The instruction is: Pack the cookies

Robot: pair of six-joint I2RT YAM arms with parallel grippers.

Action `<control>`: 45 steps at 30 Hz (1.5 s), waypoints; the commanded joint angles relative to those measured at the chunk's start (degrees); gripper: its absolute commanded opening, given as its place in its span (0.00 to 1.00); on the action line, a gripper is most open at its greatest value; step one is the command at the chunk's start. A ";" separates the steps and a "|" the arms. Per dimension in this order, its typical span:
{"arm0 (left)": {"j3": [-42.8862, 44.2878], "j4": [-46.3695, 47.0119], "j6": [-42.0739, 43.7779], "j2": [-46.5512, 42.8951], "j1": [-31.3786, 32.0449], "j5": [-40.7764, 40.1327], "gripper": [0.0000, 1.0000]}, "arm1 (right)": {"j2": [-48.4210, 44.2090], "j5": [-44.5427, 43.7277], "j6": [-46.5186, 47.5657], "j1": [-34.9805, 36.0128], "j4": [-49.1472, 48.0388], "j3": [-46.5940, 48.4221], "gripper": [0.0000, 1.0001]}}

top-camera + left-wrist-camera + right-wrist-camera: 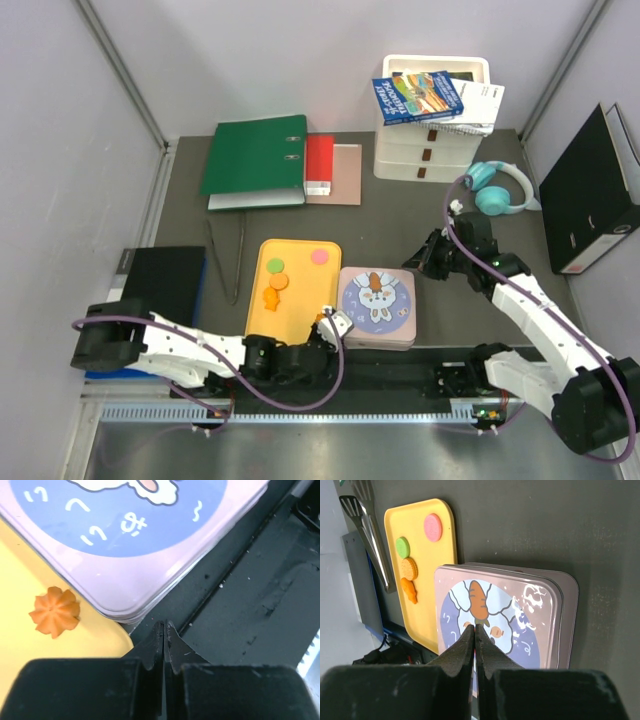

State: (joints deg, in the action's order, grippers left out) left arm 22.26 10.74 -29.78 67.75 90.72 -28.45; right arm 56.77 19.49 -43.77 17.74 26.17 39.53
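Observation:
A yellow tray (305, 290) holds the cookies: a green disc (275, 266), an orange round one (279, 282), an orange fish (270, 299) and a pink disc (320, 256). The right wrist view shows the same pink (433, 527), green (403, 547) and orange (410, 568) cookies. A closed pink tin (377, 300) with a blue rabbit lid lies right of the tray. My left gripper (335, 325) is shut and empty at the tray's near right corner, beside an orange flower cookie (55, 611). My right gripper (425, 258) is shut and empty, above and behind the tin (520, 615).
Metal tongs (225, 260) lie left of the tray. A black notebook (165, 280) is further left. A green binder (255, 160), white drawers (430, 140), teal headphones (500, 188) and a black binder (595, 190) stand at the back and right.

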 commanded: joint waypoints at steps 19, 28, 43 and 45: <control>3.05 9.82 0.51 12.49 -0.54 -12.24 0.00 | 0.88 -0.68 0.00 -0.68 -0.78 4.42 0.00; 5.77 11.93 1.74 14.52 -4.05 -10.58 0.00 | 1.50 -0.50 1.05 -1.48 0.19 5.91 0.00; 14.12 10.35 1.22 24.10 -18.64 1.55 0.00 | 0.44 -4.19 2.28 -2.27 2.48 7.58 0.00; 15.17 9.83 0.78 25.68 -20.74 3.39 0.00 | 0.53 -5.42 2.37 -2.36 3.27 7.93 0.00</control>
State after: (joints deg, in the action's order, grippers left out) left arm 34.30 19.59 -28.18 91.53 73.32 -29.08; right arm 58.24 17.04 -42.59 15.84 29.02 44.36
